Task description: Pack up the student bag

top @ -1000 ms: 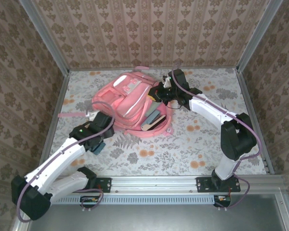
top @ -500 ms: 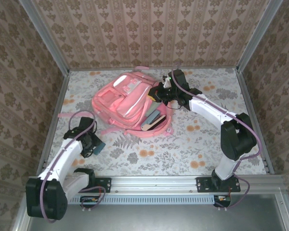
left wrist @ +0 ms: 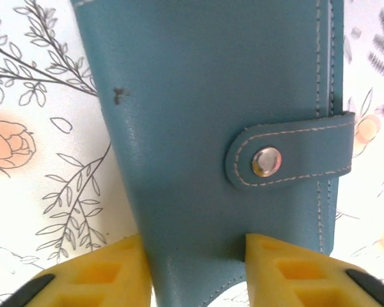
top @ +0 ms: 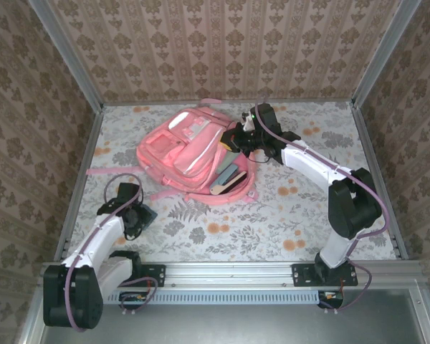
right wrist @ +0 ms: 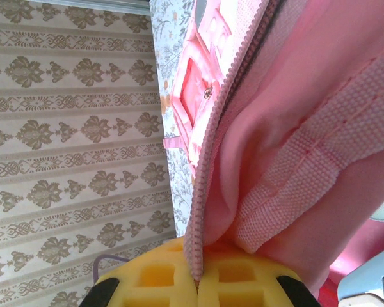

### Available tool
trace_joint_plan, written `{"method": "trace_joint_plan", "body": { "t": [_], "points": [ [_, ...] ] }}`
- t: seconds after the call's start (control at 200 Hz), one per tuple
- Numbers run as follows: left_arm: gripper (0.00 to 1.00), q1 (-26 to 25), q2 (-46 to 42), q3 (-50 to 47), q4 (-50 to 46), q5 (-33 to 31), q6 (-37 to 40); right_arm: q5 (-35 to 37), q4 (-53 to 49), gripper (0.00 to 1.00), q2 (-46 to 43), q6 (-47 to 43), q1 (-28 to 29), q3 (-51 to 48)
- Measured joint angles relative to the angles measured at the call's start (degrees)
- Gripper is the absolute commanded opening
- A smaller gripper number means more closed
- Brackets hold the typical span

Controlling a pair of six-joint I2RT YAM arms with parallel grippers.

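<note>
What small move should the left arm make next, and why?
Probably lift the wallet a little off the table. The left jaws look closed on its near end while it appears to lie flat, and the right jaws pinch the bag's zip edge, holding the opening up with books inside. So the wallet seems ready to be carried over.
</note>
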Motion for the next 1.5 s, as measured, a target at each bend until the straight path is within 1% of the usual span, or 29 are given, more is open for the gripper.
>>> {"method": "trace_joint_plan", "body": {
  "t": [0.055,0.145,0.26,0.365,0.41,0.505,0.64,0.835,0.895,0.95,1.035,1.135,1.255,1.325,1.415,1.5],
  "points": [
    [0.0,0.2,-0.3,0.0,0.6,0.0,0.1,0.0,0.0,0.0,0.0,0.0,0.0,0.0],
    [0.0,0.1,-0.9,0.1,1.0,-0.2,0.3,0.0,0.0,0.0,0.0,-0.1,0.0,0.0],
    [0.0,0.1,-1.9,0.2,0.6,-0.2,0.8,0.0,-0.3,0.02,0.0,-0.7,0.0,0.0],
    [0.0,0.0,-3.9,0.8,-1.6,-0.4,1.7,0.5,-1.1,0.03,-0.2,-2.2,0.0,-0.6],
    [0.0,-0.4,-5.2,1.3,-2.9,-0.7,2.3,0.7,-1.4,0.0,-0.3,-2.7,0.0,-1.2],
    [0.0,-1.8,-7.3,3.1,-5.0,-1.0,3.4,1.3,-1.8,0.0,-0.8,-3.3,-0.1,-2.5],
    [0.0,-6.6,-9.2,6.8,-5.6,-1.6,5.3,1.5,-2.3,0.0,-1.0,-3.4,-0.2,-3.2],
    [0.0,-17.9,-8.5,12.5,-5.1,-3.3,7.5,1.5,-2.2,0.0,-1.0,-3.4,-0.1,-3.2],
    [0.0,-20.3,-7.4,14.4,-5.0,-4.2,7.9,1.7,-2.2,0.0,-1.0,-3.4,0.3,-3.1],
    [0.0,-21.3,-6.6,16.2,-5.0,-4.8,8.4,2.0,-2.2,0.0,-1.0,-3.3,1.0,-3.1],
    [0.0,-21.4,-5.9,18.8,-5.5,-6.5,9.3,2.9,-2.2,0.0,-1.1,-3.1,2.7,-2.9],
    [0.0,-20.5,-5.8,21.8,-7.3,-8.0,10.4,3.6,-2.1,0.0,-1.0,-2.7,6.3,-2.5],
    [0.0,-15.5,-5.8,24.3,-8.7,-8.0,11.9,4.0,-2.0,0.0,-0.5,-1.9,11.5,-1.1],
    [0.0,-13.4,-6.4,24.7,-9.2,-8.0,12.8,3.9,-1.7,0.0,0.9,-1.6,14.2,0.8],
    [0.0,-12.9,-8.3,25.0,-10.3,-7.6,14.1,3.8,-1.5,0.0,3.0,-1.4,16.1,3.1],
    [0.0,-12.9,-10.6,25.0,-10.8,-6.1,14.9,3.1,-1.6,0.0,5.0,-1.4,16.6,4.9]
  ]
}}
